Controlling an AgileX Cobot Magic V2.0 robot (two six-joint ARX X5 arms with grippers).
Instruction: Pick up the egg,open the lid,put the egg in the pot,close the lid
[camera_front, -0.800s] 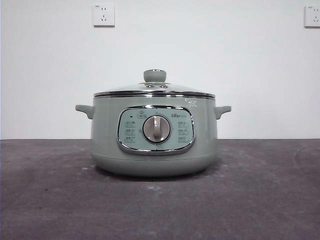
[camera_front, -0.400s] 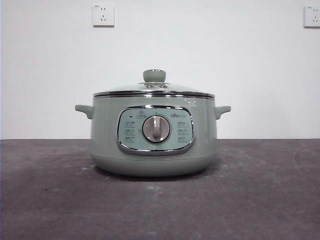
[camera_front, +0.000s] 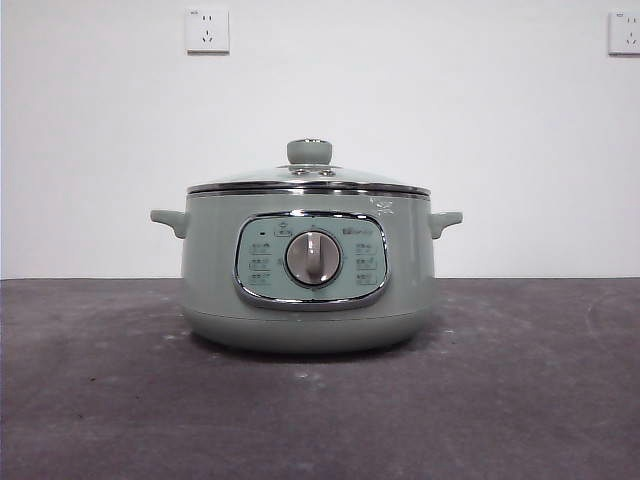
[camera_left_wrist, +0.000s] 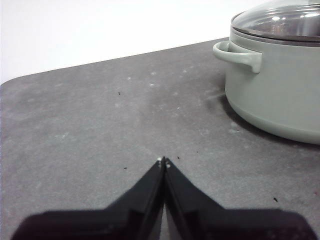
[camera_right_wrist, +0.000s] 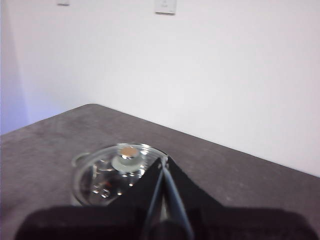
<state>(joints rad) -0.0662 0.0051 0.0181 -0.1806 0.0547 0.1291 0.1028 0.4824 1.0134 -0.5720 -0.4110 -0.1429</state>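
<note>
On the left, the left gripper (camera_left_wrist: 163, 161) has its two black jaws pressed together on nothing, low over the bare dark grey table (camera_left_wrist: 90, 125). The large round pale sage-green electric pot (camera_left_wrist: 280, 100) stands well apart from it, ahead of the tips and off to one side, with one small side handle turned toward the jaws. The shallow-domed glass lid with chrome rim (camera_front: 308, 181) sits flat and closed on the pot, its pale green knob (camera_front: 310, 152) upright in the middle. In the front view over the last second nothing has moved: pot, lid and knob sit as they did, and neither arm shows there. On the right, the right gripper (camera_right_wrist: 163, 160) is also clenched and empty, held high, with the lid below and just beyond its tips. The small brown-orange egg is not plainly in view. In the right wrist view a faint brownish patch shows on top of the lid's knob, too blurred to name. With the lid on and both grippers empty, the task looks either not begun or already done, and these views cannot settle which.
</note>
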